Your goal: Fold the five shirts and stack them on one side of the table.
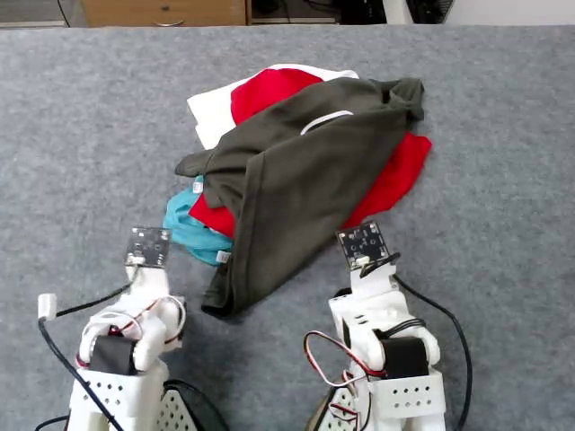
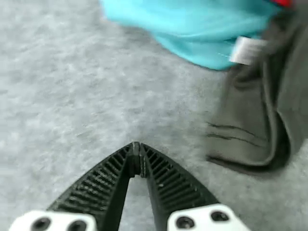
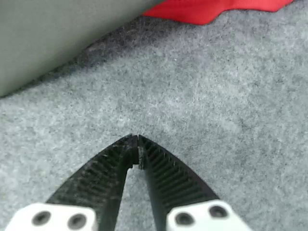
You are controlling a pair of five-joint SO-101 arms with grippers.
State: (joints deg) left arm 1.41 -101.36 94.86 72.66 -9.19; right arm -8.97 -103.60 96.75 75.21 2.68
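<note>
Unfolded shirts lie heaped mid-table (image 1: 90,135). A dark shirt (image 1: 296,180) is on top, with a red shirt (image 1: 269,90) beneath, a white shirt (image 1: 208,112) at 11 o'clock and a teal shirt (image 1: 189,229) at 8 o'clock. The left gripper (image 2: 135,147), at the heap's 7 o'clock, and the right gripper (image 3: 135,139), at 5 o'clock, both have their tips pressed together over the table.

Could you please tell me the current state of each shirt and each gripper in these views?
dark shirt: unfolded, crumpled, lying on top of the pile.
red shirt: unfolded, mostly under the dark shirt.
white shirt: unfolded, mostly covered by the red shirt.
teal shirt: bunched at the pile's edge.
left gripper: shut, empty.
right gripper: shut, empty.
</note>
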